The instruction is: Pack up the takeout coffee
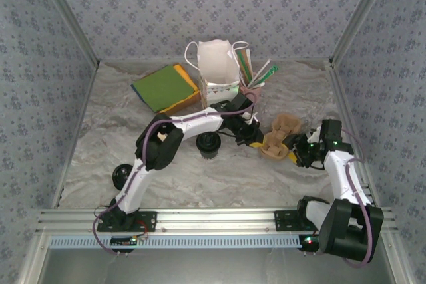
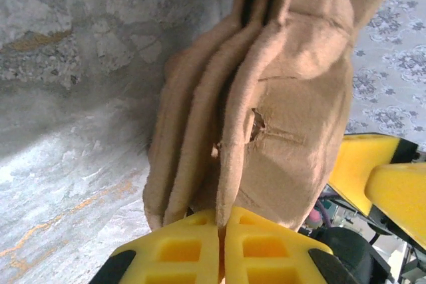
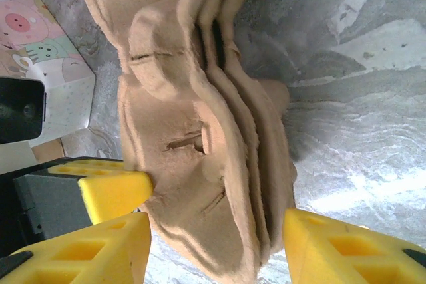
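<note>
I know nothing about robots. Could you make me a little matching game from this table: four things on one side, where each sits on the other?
Things: 1 takeout coffee; 2 loose black lid; 3 white paper bag; 4 cardboard cup carriers.
Places: A between the left pincer and right pincer; B mid-table, before the bag; C at the back, upright; D front left, beside the left arm.
Pairs: 1-B; 2-D; 3-C; 4-A.
</note>
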Tool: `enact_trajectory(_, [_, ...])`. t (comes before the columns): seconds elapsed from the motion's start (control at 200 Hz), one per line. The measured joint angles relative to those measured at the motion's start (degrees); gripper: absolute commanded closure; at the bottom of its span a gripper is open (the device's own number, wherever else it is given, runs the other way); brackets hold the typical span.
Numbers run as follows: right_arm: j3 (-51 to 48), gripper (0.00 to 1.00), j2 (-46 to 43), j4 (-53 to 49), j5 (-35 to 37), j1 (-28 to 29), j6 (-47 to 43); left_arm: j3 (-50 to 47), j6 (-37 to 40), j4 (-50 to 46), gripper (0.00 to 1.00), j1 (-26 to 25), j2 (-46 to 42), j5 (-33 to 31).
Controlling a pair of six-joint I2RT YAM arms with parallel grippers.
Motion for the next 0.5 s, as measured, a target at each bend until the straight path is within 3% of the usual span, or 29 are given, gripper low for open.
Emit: enact_trajectory(0.5, [0.00,0.48,-4.52,-0.70,-4.92,-1.57,2.86,-1.20,-2.14,2.49,0.92,0.31,-2.32,-0.07])
